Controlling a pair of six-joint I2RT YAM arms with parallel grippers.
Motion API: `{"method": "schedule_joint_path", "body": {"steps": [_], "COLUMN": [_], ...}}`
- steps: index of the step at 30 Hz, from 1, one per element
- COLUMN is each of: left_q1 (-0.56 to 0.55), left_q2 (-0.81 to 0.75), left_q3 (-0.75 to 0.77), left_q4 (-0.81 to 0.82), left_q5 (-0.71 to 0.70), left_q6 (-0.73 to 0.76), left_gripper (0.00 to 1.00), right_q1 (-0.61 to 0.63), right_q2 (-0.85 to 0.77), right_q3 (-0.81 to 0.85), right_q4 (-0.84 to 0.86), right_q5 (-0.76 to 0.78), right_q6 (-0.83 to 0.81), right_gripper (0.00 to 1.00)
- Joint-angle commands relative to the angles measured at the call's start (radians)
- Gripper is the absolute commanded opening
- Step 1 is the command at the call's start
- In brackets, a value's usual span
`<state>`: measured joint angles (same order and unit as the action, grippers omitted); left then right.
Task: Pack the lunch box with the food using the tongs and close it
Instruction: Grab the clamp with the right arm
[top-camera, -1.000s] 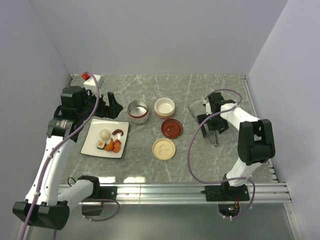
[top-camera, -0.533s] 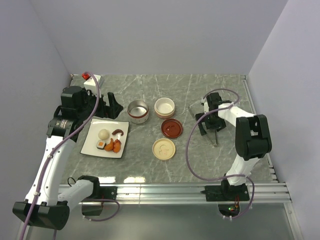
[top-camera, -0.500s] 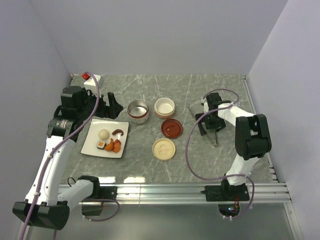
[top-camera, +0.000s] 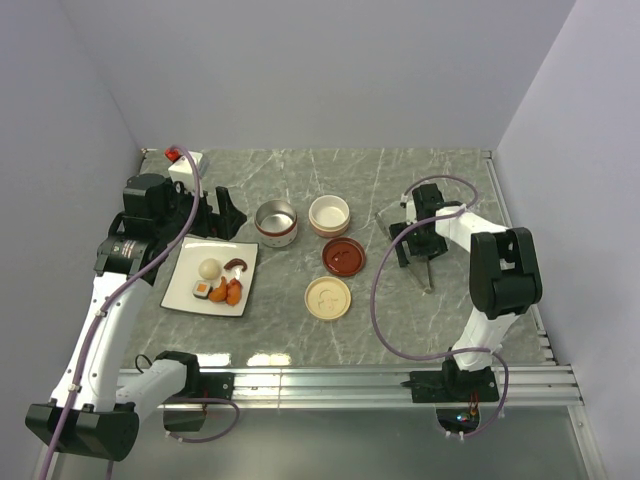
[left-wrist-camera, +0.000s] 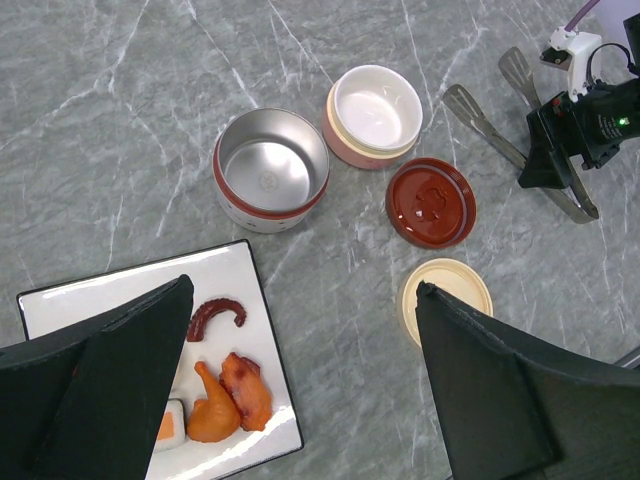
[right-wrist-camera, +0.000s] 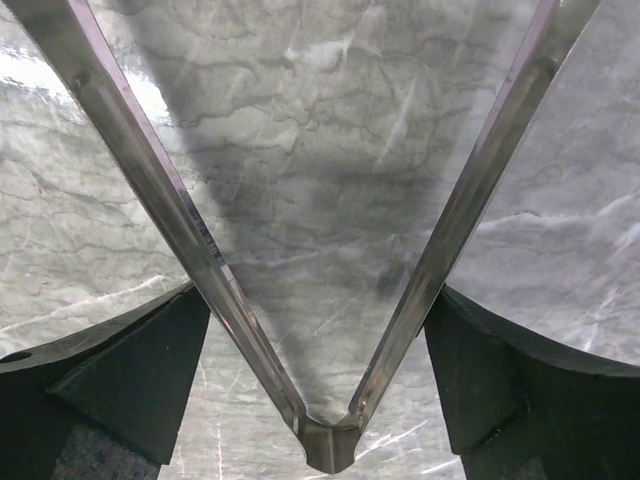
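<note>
The food lies on a white square plate (top-camera: 190, 256): a white ball (top-camera: 208, 268), a sushi slice (left-wrist-camera: 165, 425), orange fried bits (left-wrist-camera: 225, 395) and a dark curled piece (left-wrist-camera: 215, 313). The lunch box stands apart in pieces: a steel bowl (top-camera: 276, 222), a cream-and-pink bowl (top-camera: 329, 214), a red lid (top-camera: 343, 256) and a cream lid (top-camera: 328, 298). The silver tongs (right-wrist-camera: 150, 170) lie on the table at the right (left-wrist-camera: 480, 120). My right gripper (right-wrist-camera: 315, 295) straddles them near the hinge, its fingers touching both arms. My left gripper (left-wrist-camera: 302, 288) hangs open above the plate's far edge.
A white camera housing sits on my left arm's wrist at the back left. Grey walls close off the left, back and right. A metal rail (top-camera: 340, 380) runs along the near edge.
My right gripper has moved a little toward the back over the tongs, and its jaws have come in against the tongs' arms. The left arm has not moved.
</note>
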<state>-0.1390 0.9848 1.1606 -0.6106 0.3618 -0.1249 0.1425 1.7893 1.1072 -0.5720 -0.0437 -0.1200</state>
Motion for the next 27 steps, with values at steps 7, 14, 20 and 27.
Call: {"method": "schedule_joint_path", "body": {"steps": [7, 14, 20, 27], "left_q1": [-0.004, -0.004, -0.004, -0.004], "left_q2": [-0.014, -0.017, -0.011, -0.006], "left_q3": [0.001, -0.002, 0.004, 0.021], "left_q4": [0.018, 0.017, 0.017, -0.003], "left_q5": [0.016, 0.019, 0.023, 0.022], "left_q6": [-0.001, 0.002, 0.002, 0.011], "left_gripper": [0.99, 0.99, 0.99, 0.99], "right_q1": [0.002, -0.001, -0.003, -0.017], "right_q2": [0.070, 0.101, 0.107, -0.005], "right_q3": [0.052, 0.089, 0.102, 0.083], "right_q4": [0.014, -0.015, -0.026, -0.051], "right_q5": [0.015, 0.013, 0.027, -0.056], "right_q6": [0.014, 0.023, 0.023, 0.005], "right_gripper": [0.91, 0.91, 0.79, 0.59]}}
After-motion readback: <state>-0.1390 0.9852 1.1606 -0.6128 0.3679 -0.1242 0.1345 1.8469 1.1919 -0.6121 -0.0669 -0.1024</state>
